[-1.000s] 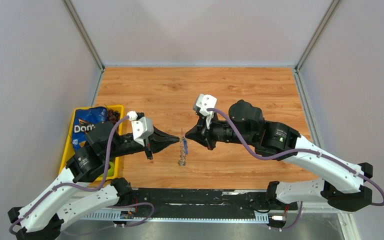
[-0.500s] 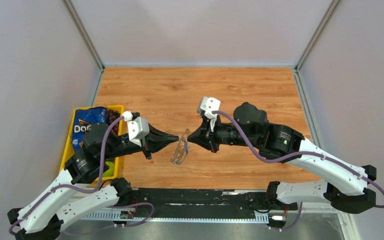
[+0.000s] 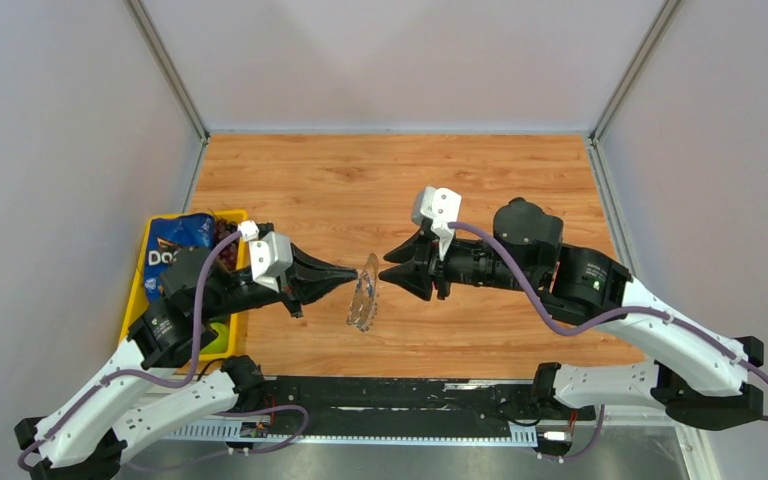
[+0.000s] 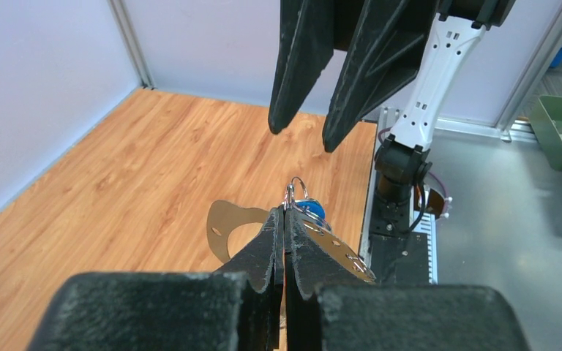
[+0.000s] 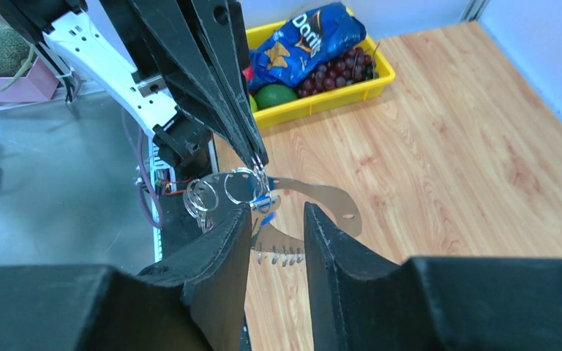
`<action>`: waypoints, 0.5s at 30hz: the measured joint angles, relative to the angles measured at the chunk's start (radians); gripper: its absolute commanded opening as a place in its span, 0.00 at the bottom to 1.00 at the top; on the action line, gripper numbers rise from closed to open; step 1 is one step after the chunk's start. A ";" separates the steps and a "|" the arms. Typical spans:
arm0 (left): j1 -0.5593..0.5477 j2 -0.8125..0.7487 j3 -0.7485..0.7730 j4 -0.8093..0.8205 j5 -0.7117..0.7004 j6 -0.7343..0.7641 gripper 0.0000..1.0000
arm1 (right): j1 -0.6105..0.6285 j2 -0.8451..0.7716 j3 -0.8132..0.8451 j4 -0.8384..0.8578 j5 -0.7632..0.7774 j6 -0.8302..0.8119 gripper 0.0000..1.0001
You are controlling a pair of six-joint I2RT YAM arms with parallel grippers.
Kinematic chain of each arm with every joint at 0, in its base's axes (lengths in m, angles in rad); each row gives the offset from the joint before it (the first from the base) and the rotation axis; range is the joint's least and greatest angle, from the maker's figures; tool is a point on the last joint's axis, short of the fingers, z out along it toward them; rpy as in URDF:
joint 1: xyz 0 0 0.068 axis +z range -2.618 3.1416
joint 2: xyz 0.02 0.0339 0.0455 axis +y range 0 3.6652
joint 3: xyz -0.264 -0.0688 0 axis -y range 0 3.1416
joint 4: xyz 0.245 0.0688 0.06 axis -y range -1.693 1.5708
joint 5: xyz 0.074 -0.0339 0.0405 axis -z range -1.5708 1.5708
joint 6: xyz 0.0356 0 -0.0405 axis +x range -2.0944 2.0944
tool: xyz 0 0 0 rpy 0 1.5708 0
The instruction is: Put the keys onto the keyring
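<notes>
Mid-table, just past the arm bases: left gripper (image 3: 353,272) has its fingers pressed together, pinching the keyring (image 3: 364,298) at its upper rim. The ring hangs tilted below the pinch, jagged fringe downward. The blue-headed key (image 5: 265,202) sits against the ring beside the left fingertips; cannot tell whether it is threaded on. Right gripper (image 3: 388,268) faces it, fingers spread, just short of the ring. Left side, reaching farther back: yellow tray (image 5: 315,102) holding chip bag (image 5: 304,36), grapes (image 5: 333,73) and lime (image 5: 274,95).
</notes>
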 measured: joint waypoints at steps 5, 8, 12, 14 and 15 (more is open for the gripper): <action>0.000 -0.003 0.000 0.018 0.015 -0.012 0.00 | 0.000 0.004 0.047 0.000 -0.032 -0.064 0.39; 0.000 -0.010 0.000 0.032 0.030 -0.023 0.00 | 0.000 0.017 0.069 -0.004 -0.069 -0.098 0.39; 0.000 -0.025 -0.007 0.058 0.054 -0.043 0.00 | 0.000 0.047 0.097 -0.016 -0.121 -0.139 0.39; 0.000 -0.033 -0.014 0.069 0.063 -0.052 0.00 | 0.000 0.059 0.102 -0.027 -0.142 -0.153 0.39; 0.000 -0.037 -0.017 0.075 0.070 -0.058 0.00 | 0.000 0.064 0.102 -0.031 -0.153 -0.160 0.39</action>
